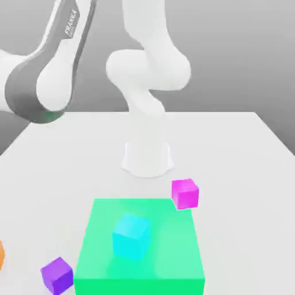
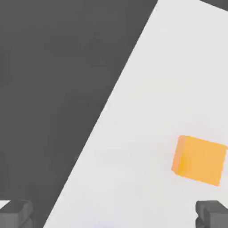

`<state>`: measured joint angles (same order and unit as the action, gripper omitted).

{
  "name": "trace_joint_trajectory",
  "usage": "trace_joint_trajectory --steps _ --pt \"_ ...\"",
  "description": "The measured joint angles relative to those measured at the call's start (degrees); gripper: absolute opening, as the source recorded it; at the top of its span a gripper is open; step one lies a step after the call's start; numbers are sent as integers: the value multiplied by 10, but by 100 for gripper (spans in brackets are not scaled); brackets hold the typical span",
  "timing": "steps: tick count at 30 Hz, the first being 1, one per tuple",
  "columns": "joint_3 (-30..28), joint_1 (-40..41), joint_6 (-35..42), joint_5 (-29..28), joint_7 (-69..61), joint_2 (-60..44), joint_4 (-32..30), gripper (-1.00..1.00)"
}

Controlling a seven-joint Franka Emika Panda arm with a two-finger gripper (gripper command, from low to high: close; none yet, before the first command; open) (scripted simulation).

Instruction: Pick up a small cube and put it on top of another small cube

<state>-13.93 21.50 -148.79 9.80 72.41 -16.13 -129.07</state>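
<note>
The small orange cube (image 2: 199,160) lies on the white table (image 2: 156,89) under my hand, close to the table's edge. My gripper (image 2: 113,216) is open above it. Two dark fingertips (image 2: 213,213) stand far apart with nothing between them, and the cube sits off toward one fingertip, touching neither. In the exterior view a sliver of the orange cube (image 1: 1,255) shows at the left border. A purple cube (image 1: 57,274) sits just to its right, and a magenta cube (image 1: 185,193) rests by the green block's far right corner.
A large flat green block (image 1: 173,253) lies at the front of the table with a cyan cube (image 1: 131,236) on top. The arm's white base (image 1: 147,155) stands behind it. Dark floor (image 2: 44,89) lies beyond the table edge near the orange cube.
</note>
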Motion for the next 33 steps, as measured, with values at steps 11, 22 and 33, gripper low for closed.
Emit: trace_joint_trajectory --steps 11,22,33 --pt "25 54 -84 58 -5 -158 25 -100" --pt "19 -1 9 1 5 -21 -14 -100" --pt "131 -176 147 -85 -84 210 -99 -100"
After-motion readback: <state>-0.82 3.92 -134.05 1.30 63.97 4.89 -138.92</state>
